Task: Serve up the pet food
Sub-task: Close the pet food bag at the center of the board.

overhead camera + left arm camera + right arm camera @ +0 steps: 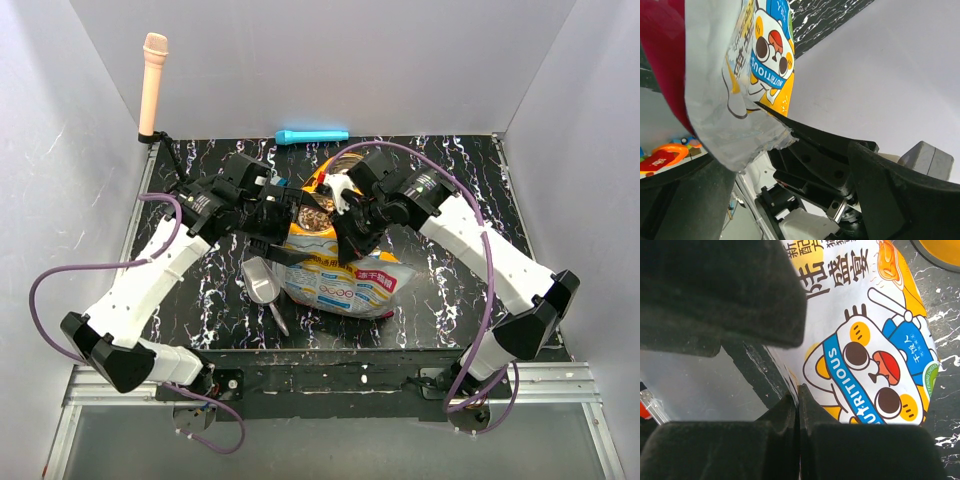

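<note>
While bag (880, 340) front reads "NUTRITIOUS" | right jaws pinched shut on its edge | left jaws wide apart

top view high, facing down; wrist views close, both on bag (865, 340)

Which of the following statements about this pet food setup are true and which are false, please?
1. The right claw is shut on the edge of the bag. True.
2. The left claw holds the grey scoop. False: the scoop lies on the table, left of the bag.
3. Kibble shows in the yellow bowl behind the bag. True.
4. The blue tool lies at the table's near edge. False: it lies at the far edge.
</note>
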### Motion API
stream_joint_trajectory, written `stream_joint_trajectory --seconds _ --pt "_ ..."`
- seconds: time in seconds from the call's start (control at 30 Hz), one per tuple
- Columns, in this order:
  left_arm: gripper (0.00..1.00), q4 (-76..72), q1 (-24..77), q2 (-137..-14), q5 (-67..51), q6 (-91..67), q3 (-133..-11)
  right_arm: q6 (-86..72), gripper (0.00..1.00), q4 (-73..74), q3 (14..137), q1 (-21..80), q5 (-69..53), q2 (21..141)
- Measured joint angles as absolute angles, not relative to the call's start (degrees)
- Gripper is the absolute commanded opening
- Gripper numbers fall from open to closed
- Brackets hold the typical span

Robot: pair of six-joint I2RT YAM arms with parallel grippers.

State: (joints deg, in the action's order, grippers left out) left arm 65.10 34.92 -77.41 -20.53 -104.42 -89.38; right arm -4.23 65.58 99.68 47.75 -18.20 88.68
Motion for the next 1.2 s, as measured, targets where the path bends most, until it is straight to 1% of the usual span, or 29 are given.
stream_joint_trajectory --seconds 0.07,0.13,0.3,0.37,0.4,0.63,0.67,0.7,0.83,0.87,0.9,0.93,1.0,1.07,1.1,1.13,1.17,1.2 --pt "0.84 64.64 35.99 -77.38 -20.03 -106.65 -89.25 -4.86 0.01 65.54 99.88 47.57 -18.17 88.84" --pt "0.78 63.48 36.6 -77.1 -19.84 -108.71 -87.9 -5.52 0.01 65.25 99.9 47.48 -17.96 88.84" --pt "0.75 59.16 37.19 -76.29 -18.13 -111.87 -80.42 -5.89 0.01 61.49 97.43 47.46 -16.82 86.94" --pt "0.7 58.17 37.26 -76.29 -17.28 -112.46 -78.87 -5.74 0.01 59.9 95.5 47.48 -15.73 84.88" --pt "0.66 57.76 37.26 -76.29 -17.02 -112.73 -78.56 -5.56 0.01 59.64 95.24 47.55 -14.96 84.4" --pt "0.12 54.61 37.36 -76.82 -16.16 -113.6 -78.06 -2.72 0.01 59.13 95.15 47.53 -13.41 84.14" --pt "0.05 54.02 37.43 -76.82 -15.9 -113.6 -77.87 -2.46 0.01 59.13 95.15 47.46 -13.39 84.14" --pt "0.0 53.47 37.47 -76.82 -15.68 -113.54 -77.45 -1.93 0.01 59.27 95.15 47.48 -13.28 84.14" --pt "0.0 52.64 38.02 -76.38 -15.57 -113.34 -76.36 -0.64 0.03 58.89 93.91 47.48 -12.62 83.0" --pt "0.0 52.69 38.17 -76.27 -15.59 -113.34 -76.31 -0.38 0.1 58.28 92.99 47.51 -12.38 82.26" --pt "0.0 52.82 38.3 -76.2 -15.7 -113.34 -76.31 -0.16 0.23 57.69 91.96 47.68 -12.19 81.41" --pt "0.0 52.95 38.5 -76.18 -15.86 -113.34 -76.31 0.03 0.25 57.12 91.09 47.83 -12.1 80.64" --pt "0.0 53.91 38.57 -76.18 -15.75 -113.34 -76.31 0.3 0.25 57.1 89.47 47.83 -12.19 78.61" --pt "0.0 54.46 38.24 -76.18 -15.94 -113.34 -76.34 0.47 0.28 57.49 88.53 47.68 -12.12 75.66" --pt "0.0 54.59 38.24 -76.18 -15.99 -113.34 -76.38 0.49 0.28 57.71 88.44 47.64 -12.12 74.32" --pt "0.0 54.81 38.2 -76.18 -16.08 -113.34 -76.49 0.51 0.25 57.82 88.44 47.64 -12.12 73.21" --pt "0.0 54.98 38.15 -76.18 -16.16 -113.34 -76.51 0.64 0.19 57.91 88.44 47.64 -12.12 72.49" --pt "0.0 55.16 38.13 -76.18 -16.29 -113.34 -76.55 0.84 0.1 58.08 88.44 47.64 -12.12 71.88"
